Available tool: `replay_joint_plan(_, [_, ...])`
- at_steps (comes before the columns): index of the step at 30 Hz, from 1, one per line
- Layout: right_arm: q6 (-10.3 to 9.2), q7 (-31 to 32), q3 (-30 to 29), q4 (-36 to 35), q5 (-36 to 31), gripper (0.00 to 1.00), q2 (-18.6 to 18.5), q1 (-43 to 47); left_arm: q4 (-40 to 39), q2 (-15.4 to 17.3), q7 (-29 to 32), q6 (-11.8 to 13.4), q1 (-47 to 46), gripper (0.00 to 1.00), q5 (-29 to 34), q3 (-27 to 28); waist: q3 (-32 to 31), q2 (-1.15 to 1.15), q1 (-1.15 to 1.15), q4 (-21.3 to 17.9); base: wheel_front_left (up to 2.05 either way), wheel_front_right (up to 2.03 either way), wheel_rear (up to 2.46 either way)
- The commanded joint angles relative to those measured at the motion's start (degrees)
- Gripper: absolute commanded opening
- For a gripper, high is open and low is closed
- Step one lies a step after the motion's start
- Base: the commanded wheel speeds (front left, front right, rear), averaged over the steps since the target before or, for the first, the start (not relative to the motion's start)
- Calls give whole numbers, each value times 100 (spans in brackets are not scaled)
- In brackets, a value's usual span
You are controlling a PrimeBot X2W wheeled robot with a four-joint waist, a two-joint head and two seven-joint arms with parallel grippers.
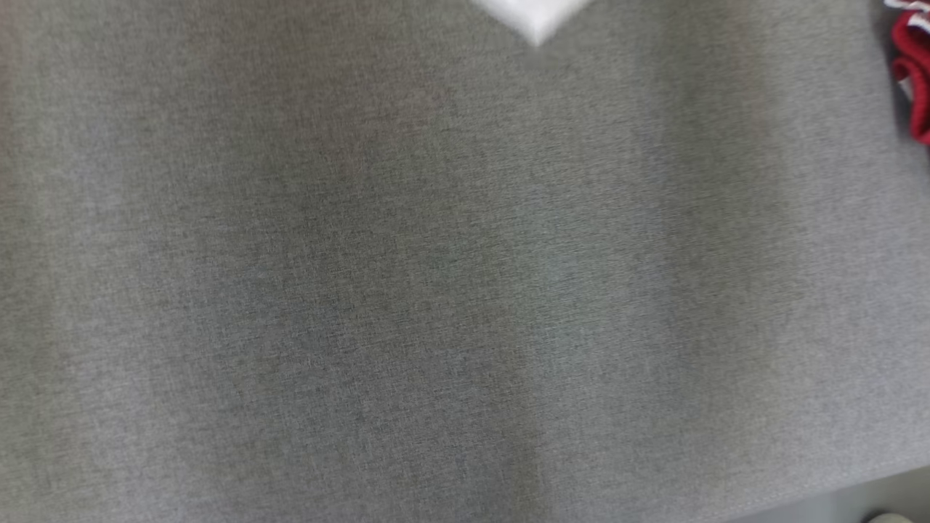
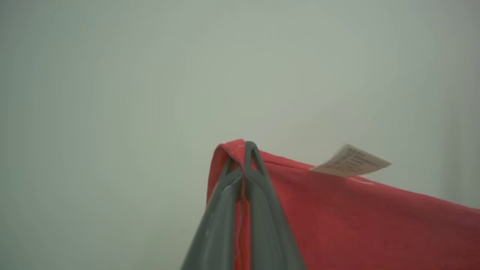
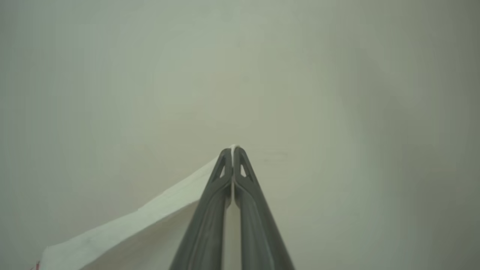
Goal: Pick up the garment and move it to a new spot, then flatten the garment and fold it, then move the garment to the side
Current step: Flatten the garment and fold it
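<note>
- The head view is mostly sharp. The grey bench point(image 1: 363, 290) takes nearly all of it, its weave plainly readable.
- Top edge, centre: a white point point(image 1: 534, 18) pokes down, cut off above and too blurred to say what it belongs to.
- Far right edge: a red heap point(image 1: 917, 80) flecked with white is sliced by the border. Can't tell whether it lies on the bench or hangs over it.
- Bottom right corner: there's a strip of pale floor point(image 1: 857, 501) past the bench edge. A pale rounded thing point(image 1: 890, 517) is cut off by the bottom border, and I can't make it out.
- Left wrist view: the left jaws are clamped on the folded top corner of the red garment point(image 2: 356, 217). Red shows in the slit between the fingers point(image 2: 270, 225), and the garment runs off past the right and bottom borders.
- A white label point(image 2: 350, 161) sticks up from the garment's top edge, print too small to read.
- Right wrist view: the right jaws are together too, pinching the tip of a white cloth point(image 3: 131, 228), with a sliver of white peeping out at the tips. The cloth slopes away to the lower left, with a speck of red by the border.
- Whether that white cloth is part of the red garment, can't tell.
- Behind both pairs of jaws it's just a pale, featureless blur.
</note>
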Motion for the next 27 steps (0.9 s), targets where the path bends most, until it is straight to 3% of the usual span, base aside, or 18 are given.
replay_joint_plan(1, [-16,-30,-256,-349,-146,0,92,-195,2,-63,-75,-62,-106,0,-25,52,81,-2,-2,66,0,0,0])
replay_joint_plan(5, [-16,-29,-598,-1318,-491,0,324,-194,47,-164,-162,-139,-34,0,-111,141,188,-2,-2,153,0,0,0])
replay_joint_plan(8, [-16,-18,-322,-1341,-717,0,303,195,125,-225,-204,-237,206,0,-74,130,254,-2,-2,196,0,0,0])
replay_joint_plan(16, [-16,-20,445,-912,-781,0,-118,1179,232,-328,-236,-464,937,0,-99,58,360,-2,-2,269,0,0,0])
replay_joint_plan(22, [-16,7,1126,-853,-393,0,-667,2148,117,-234,-248,-646,1770,0,-235,-63,188,-2,-2,308,0,0,0])
replay_joint_plan(27, [-16,358,1280,-1095,24,0,-946,2907,-66,-173,-117,-711,2476,0,-519,-181,-16,-2,-2,362,0,0,0])
